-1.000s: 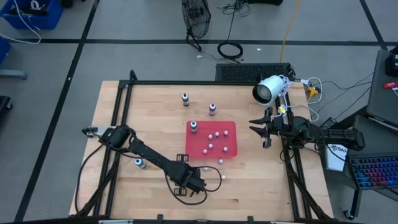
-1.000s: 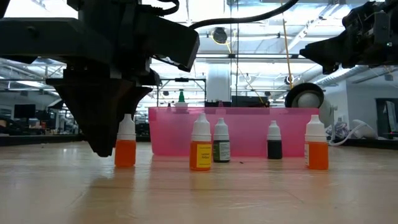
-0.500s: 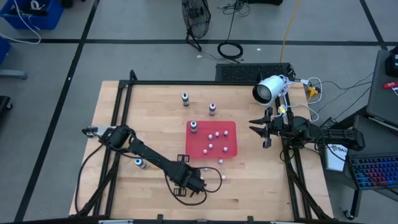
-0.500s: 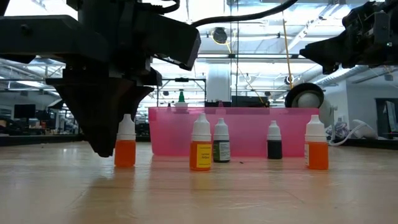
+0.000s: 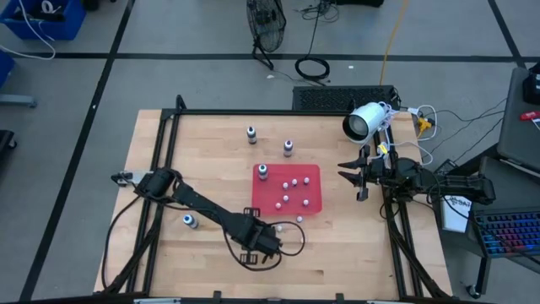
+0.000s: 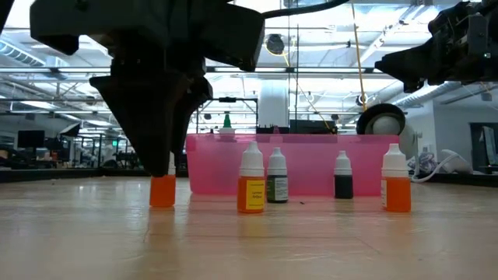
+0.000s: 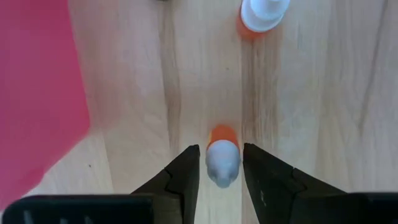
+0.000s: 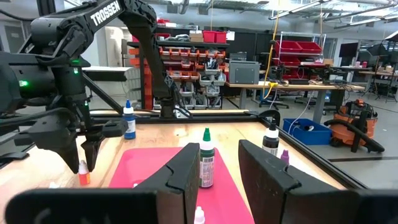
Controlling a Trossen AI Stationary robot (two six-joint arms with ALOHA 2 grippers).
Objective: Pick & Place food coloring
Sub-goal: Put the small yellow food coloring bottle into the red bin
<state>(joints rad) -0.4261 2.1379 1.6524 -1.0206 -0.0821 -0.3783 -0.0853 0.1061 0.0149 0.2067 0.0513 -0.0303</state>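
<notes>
Nearest the table's front edge, the left gripper (image 6: 162,167) stands straight down over a small orange bottle (image 6: 162,191). Only the bottle's lower body shows under the dark fingers in the low view. In the left wrist view the fingers (image 7: 186,171) are apart, one on each side of the bottle's whitish cap and just beside it. We cannot tell whether they touch it. The bottle stands upright on the wooden table (image 5: 202,152).

A second orange bottle (image 7: 261,15) stands beyond it on the same pale, grained planks.

Next in the row, just before the tray:
- an orange bottle with a yellow label (image 6: 250,187); the print on it is too small to read
- a dark bottle (image 6: 276,177)
- another dark bottle (image 6: 343,176)
- an orange bottle at the right end (image 6: 396,183)

All have the same shape: a round body, a whitish shoulder and a tapered dropper tip.

Behind them is the pink tray (image 6: 311,159), translucent plastic, low-walled and rectangular. From above, several white caps show inside it.

The green bottle (image 8: 206,158) stands at the tray's far corner. Past the tray, on bare wood, are a dark-bodied bottle (image 8: 270,140) and a purple one (image 8: 284,157). A blue bottle (image 8: 129,119) stands near the left arm's base.

The right gripper (image 5: 359,176) hangs off the tray's right side above the table, its fingers apart with nothing between them.

The left arm's link reads "TROSSEN" (image 8: 112,14) in white letters.
</notes>
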